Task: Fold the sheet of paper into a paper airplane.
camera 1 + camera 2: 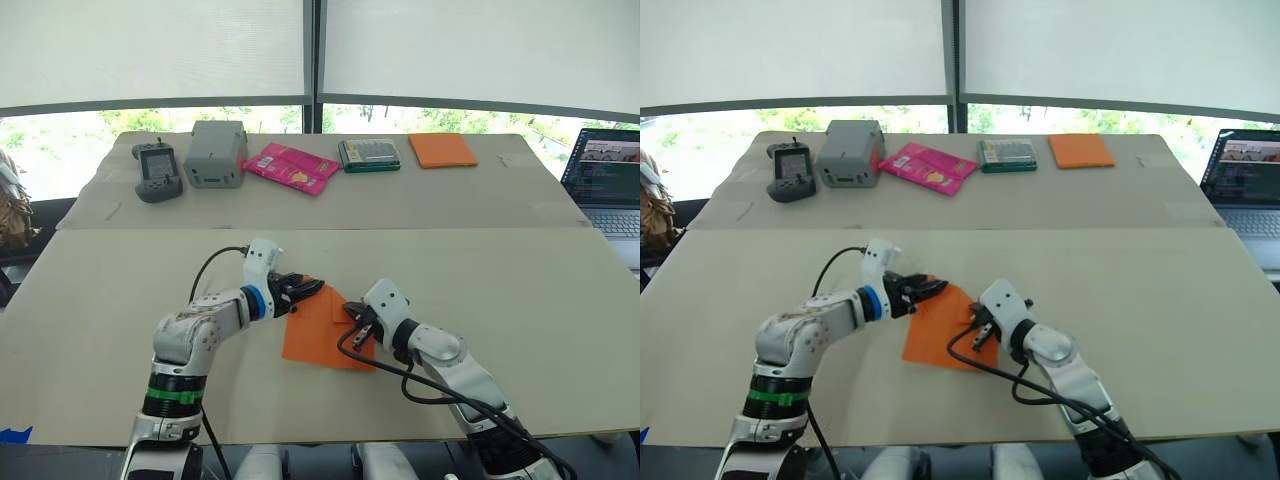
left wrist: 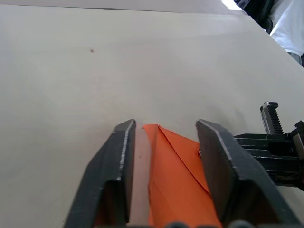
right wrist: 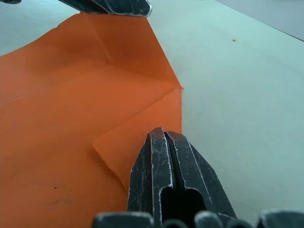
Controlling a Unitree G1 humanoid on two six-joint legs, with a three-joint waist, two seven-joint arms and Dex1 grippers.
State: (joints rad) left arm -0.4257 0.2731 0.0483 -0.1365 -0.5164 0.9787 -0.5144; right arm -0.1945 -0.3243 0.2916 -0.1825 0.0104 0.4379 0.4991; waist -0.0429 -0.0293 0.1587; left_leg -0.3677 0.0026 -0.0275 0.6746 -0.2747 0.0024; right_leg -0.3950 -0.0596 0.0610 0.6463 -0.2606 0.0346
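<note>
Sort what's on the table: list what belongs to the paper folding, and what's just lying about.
For the job:
sheet of paper, partly folded, on the near table
left tool, open around its top corner
right tool, shut, pressing on a folded flap

Lying about, on the far table or beside it:
handheld controller
grey box
pink packet
green case
orange pad
laptop

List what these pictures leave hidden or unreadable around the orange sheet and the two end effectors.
- Sheet of paper: in the head views its near right edge lies under the right end effector.
- Left wrist view: the sheet's near part is cut off by the frame edge, between the open fingers of the left end effector.
- Right wrist view: the shut fingers cover the folded flap's near edge.
- Laptop: screen text too small.
</note>
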